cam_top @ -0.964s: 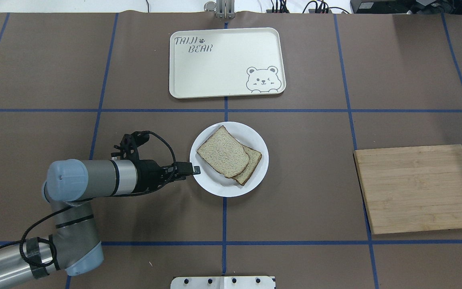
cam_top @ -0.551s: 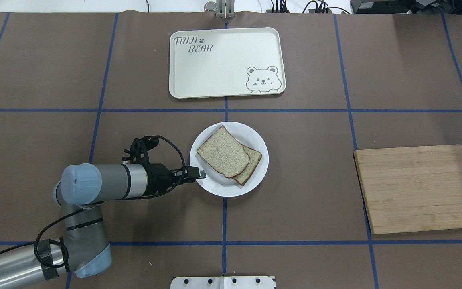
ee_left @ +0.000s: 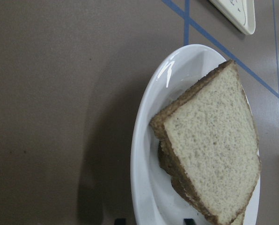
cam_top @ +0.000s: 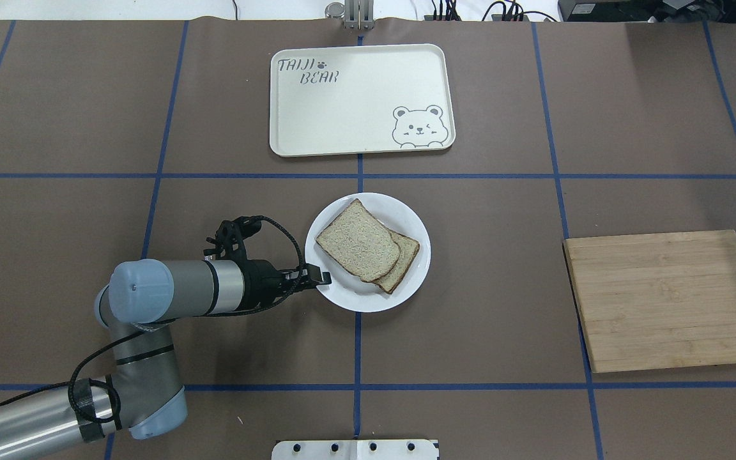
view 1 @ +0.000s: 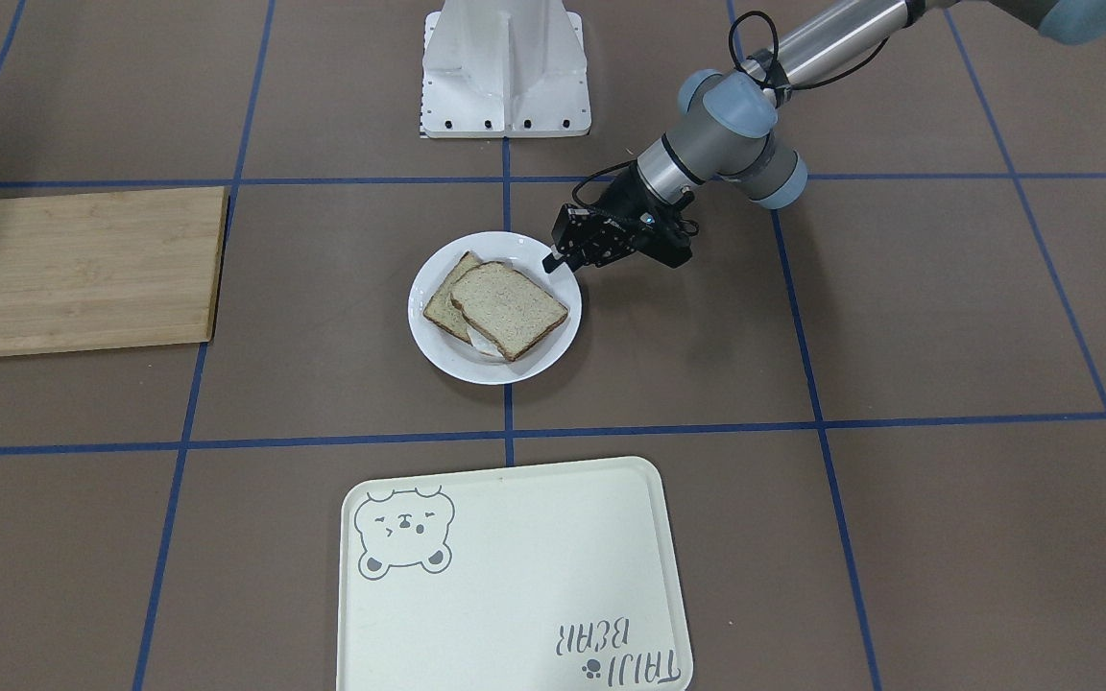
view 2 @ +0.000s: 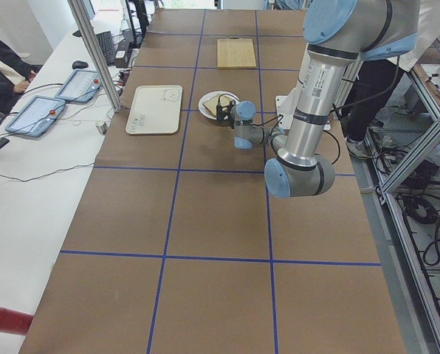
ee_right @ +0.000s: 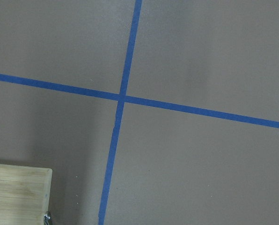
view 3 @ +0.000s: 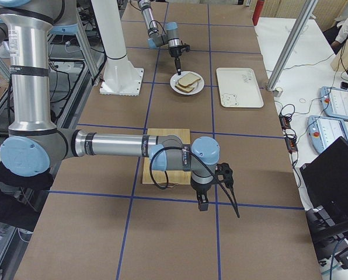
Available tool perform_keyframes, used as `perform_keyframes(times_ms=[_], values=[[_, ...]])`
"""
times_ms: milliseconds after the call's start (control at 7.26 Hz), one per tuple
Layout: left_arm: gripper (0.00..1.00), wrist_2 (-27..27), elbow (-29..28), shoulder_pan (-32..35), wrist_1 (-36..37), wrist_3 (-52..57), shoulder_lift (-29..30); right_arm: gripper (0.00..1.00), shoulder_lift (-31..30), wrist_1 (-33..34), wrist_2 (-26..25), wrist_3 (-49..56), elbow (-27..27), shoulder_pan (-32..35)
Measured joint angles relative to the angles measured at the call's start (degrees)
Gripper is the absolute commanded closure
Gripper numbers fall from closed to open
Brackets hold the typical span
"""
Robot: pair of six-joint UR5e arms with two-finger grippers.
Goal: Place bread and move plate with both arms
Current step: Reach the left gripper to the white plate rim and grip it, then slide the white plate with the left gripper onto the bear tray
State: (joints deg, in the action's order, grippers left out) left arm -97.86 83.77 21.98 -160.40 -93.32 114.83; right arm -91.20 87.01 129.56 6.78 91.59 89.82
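Observation:
Two slices of bread lie stacked and offset on the white plate (cam_top: 414,225) at the table's middle; the top slice (cam_top: 356,239) covers most of the lower slice (cam_top: 406,257). My left gripper (cam_top: 323,278) lies low and tilted at the plate's near-left rim. Its jaws stand apart astride the rim, which runs between the fingertips in the left wrist view (ee_left: 144,159). Bread (view 1: 510,309), plate (view 1: 438,347) and left gripper (view 1: 553,261) also show in the front view. My right gripper (view 3: 201,204) shows only in the right side view, over bare table; I cannot tell its state.
The cream bear tray (cam_top: 355,102) lies beyond the plate at the table's far side. A wooden cutting board (cam_top: 668,300) lies at the right, its corner in the right wrist view (ee_right: 18,192). The white robot base (cam_top: 355,449) is at the near edge.
My left arm has moved right, and its fingertips have gone from just touching the plate's edge to reaching over the rim. The plate has shifted slightly to the right.

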Motion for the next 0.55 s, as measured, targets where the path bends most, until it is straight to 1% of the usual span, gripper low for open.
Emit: perform_keyframes(times_ms=[275,551], values=[[1.00,0.03,-0.40,0.01,-1.72,-0.88,0.40,0.00,0.03,0.00,0.00,-0.01,0.00,0.00],[1.00,0.03,-0.64,0.06,-6.22,-5.97,0.59,0.00,0.28,0.00,-0.03,-0.07,-0.12,-0.01]])
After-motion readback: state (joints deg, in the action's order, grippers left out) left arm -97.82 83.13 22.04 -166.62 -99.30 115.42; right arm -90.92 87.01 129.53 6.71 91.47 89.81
